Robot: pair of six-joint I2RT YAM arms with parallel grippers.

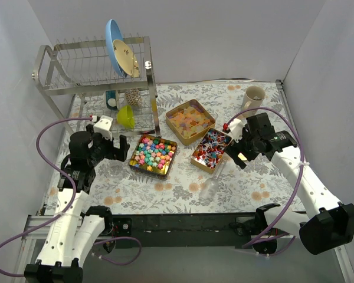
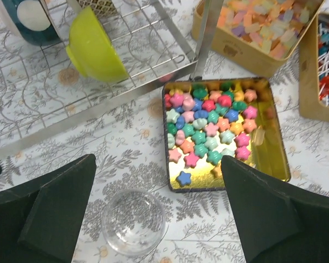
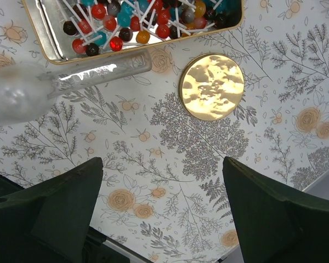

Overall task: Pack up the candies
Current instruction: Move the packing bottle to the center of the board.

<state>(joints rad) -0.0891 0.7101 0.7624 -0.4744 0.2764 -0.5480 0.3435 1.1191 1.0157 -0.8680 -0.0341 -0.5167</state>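
Observation:
Pastel star candies (image 1: 154, 151) fill a square gold tin (image 1: 167, 168) left of centre. Orange-yellow pieces (image 1: 190, 119) fill a second tin behind it. Small red, blue and dark sweets on white sticks (image 1: 212, 147) fill a third tin on the right. My left gripper (image 1: 110, 145) is open and empty, just left of the star tin. In the left wrist view (image 2: 159, 219) a small clear cup (image 2: 134, 222) lies below, between its fingers, beside the star candies (image 2: 208, 129). My right gripper (image 1: 242, 154) is open and empty, right of the stick sweets (image 3: 131, 22); in the right wrist view (image 3: 162, 208) it is above bare cloth.
A clear scoop (image 1: 211, 187) lies in front of the third tin. A round gold lid (image 3: 211, 86) lies flat near it. A wire dish rack (image 1: 94, 65) with a blue plate (image 1: 115, 47) stands at the back left, a lime bowl (image 1: 125, 115) under it. A cream mug (image 1: 253, 97) stands at the back right.

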